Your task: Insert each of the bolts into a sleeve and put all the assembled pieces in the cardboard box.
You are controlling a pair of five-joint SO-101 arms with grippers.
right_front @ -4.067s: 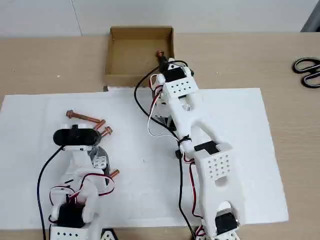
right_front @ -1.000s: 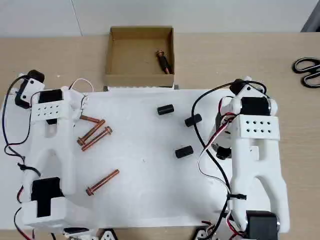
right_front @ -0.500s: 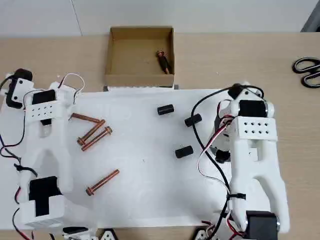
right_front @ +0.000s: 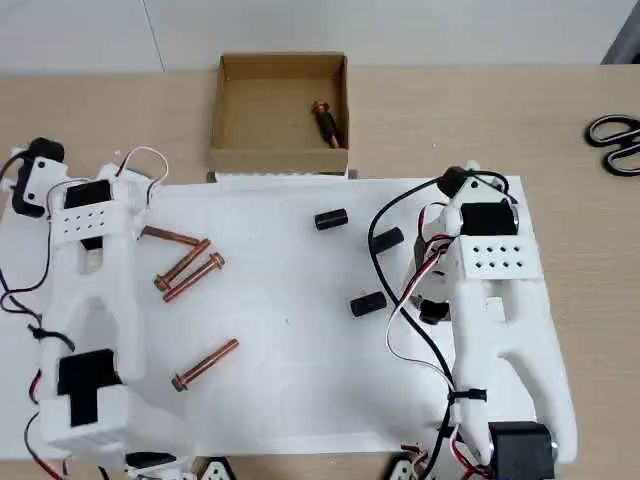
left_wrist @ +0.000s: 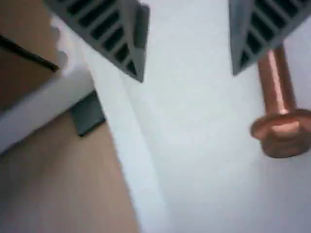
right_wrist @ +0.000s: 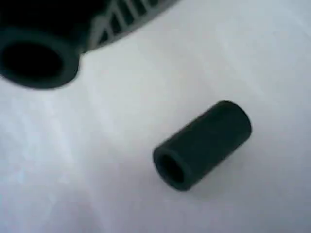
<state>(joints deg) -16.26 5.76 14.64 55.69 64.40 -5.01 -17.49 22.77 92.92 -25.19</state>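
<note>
Several copper bolts lie on the white sheet's left half, the nearest one (right_front: 165,236) just right of my left arm (right_front: 95,215). In the left wrist view my left gripper (left_wrist: 187,68) is open and low over the sheet, with that bolt's head (left_wrist: 282,131) beside one finger. Three black sleeves (right_front: 331,219) (right_front: 386,240) (right_front: 367,303) lie mid-sheet, left of my right arm (right_front: 495,260). The right wrist view has one sleeve (right_wrist: 201,143) lying free and another sleeve (right_wrist: 34,60) close against my right gripper (right_wrist: 121,22). One assembled piece (right_front: 327,120) rests in the cardboard box (right_front: 232,110).
Scissors (right_front: 615,140) lie on the wooden table at the far right. The white sheet (right_front: 290,400) has free room in its near middle. A fourth bolt (right_front: 205,363) lies apart, toward the front left.
The right arm left the box, with the assembled piece lying inside, then edged left toward the sleeves. The left arm unfolded and shifted left beside the bolts.
</note>
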